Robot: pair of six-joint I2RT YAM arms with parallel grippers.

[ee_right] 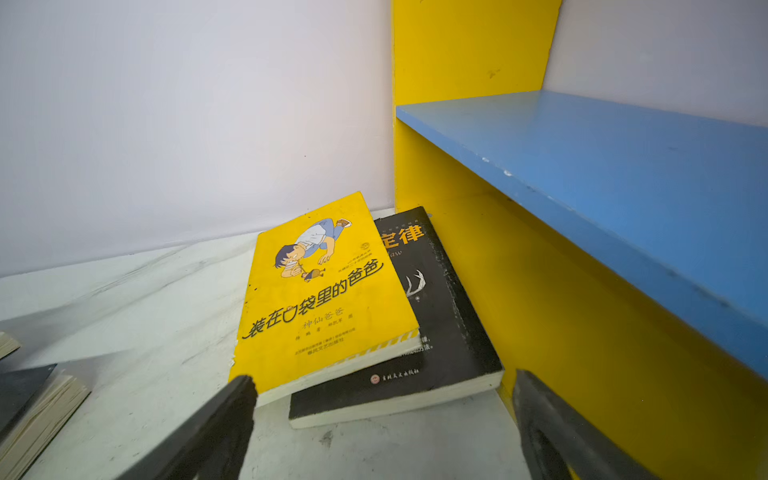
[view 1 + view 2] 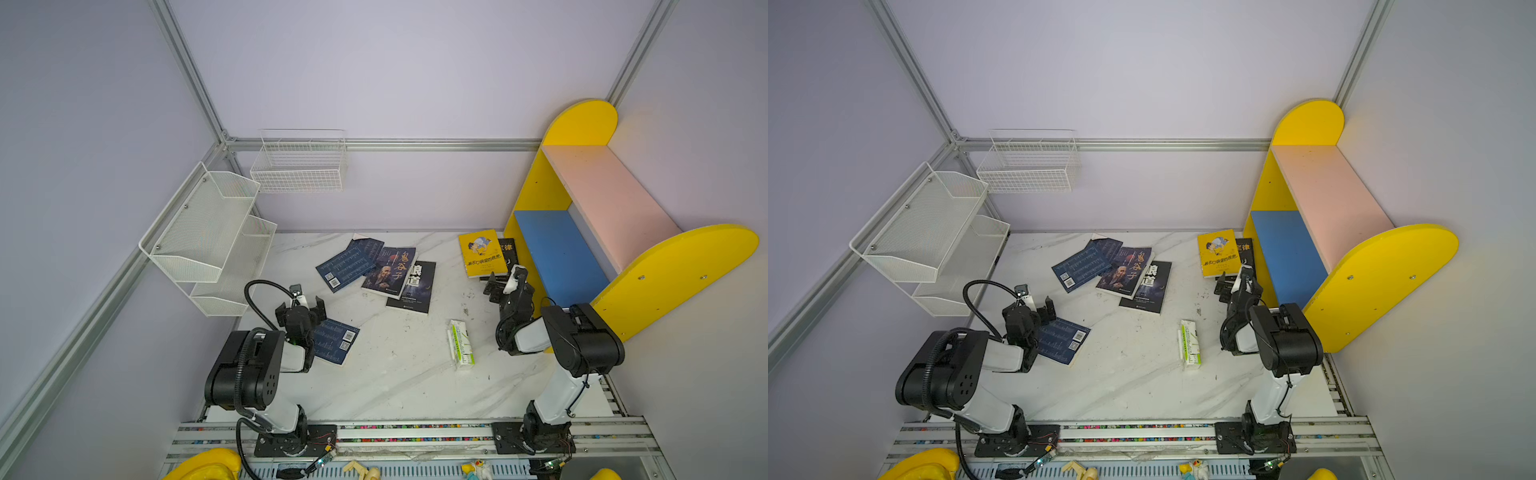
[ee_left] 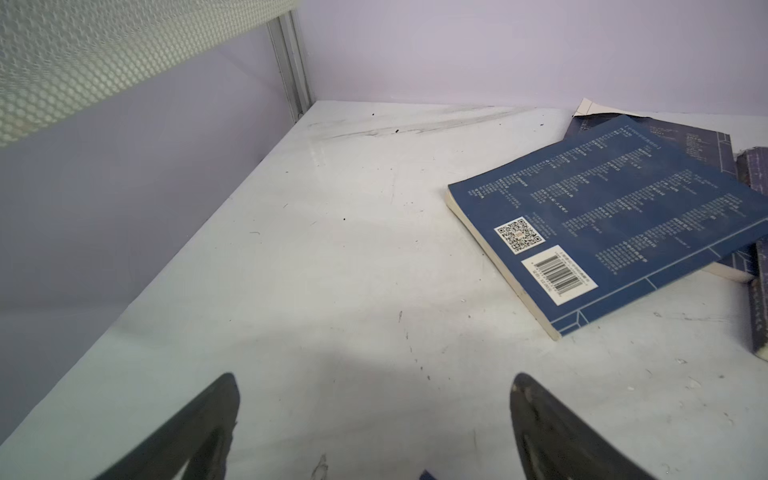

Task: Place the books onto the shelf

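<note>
A yellow cartoon book lies partly on a black book at the foot of the shelf, beside its blue lower board. My right gripper hovers open just in front of these two, touching neither. Mid-table, several books overlap: a navy one, a portrait cover and a black one. Another navy book lies beside my left arm. My left gripper is open over bare table.
A white mesh tiered rack stands at the left wall and a wire basket hangs on the back wall. A green-and-white carton lies on the marble table between the arms.
</note>
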